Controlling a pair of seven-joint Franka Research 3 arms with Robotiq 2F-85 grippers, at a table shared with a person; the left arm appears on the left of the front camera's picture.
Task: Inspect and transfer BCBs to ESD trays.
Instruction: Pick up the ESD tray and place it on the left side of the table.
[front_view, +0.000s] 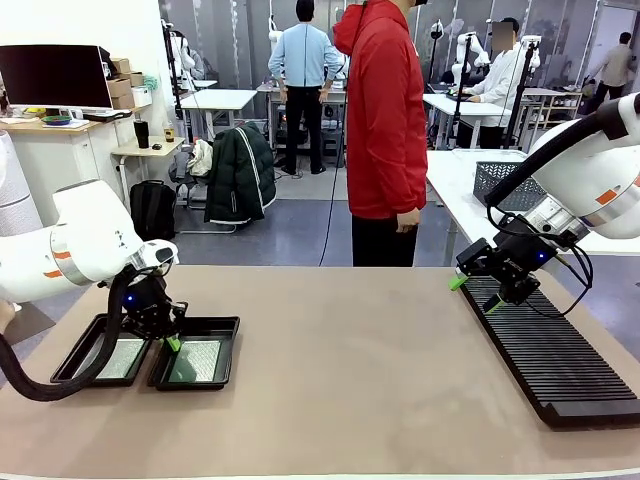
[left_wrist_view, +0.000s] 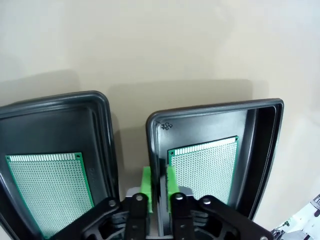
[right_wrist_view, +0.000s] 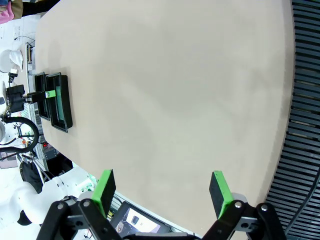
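Left pincer (left_wrist_view: 157, 186) barely parted astride tray (left_wrist_view: 260, 150) rim; perforated green BCB (left_wrist_view: 202, 170) inside.

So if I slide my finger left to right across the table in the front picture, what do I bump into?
Left tray with a green board → left gripper → right tray with a green board → right gripper → long black rack.
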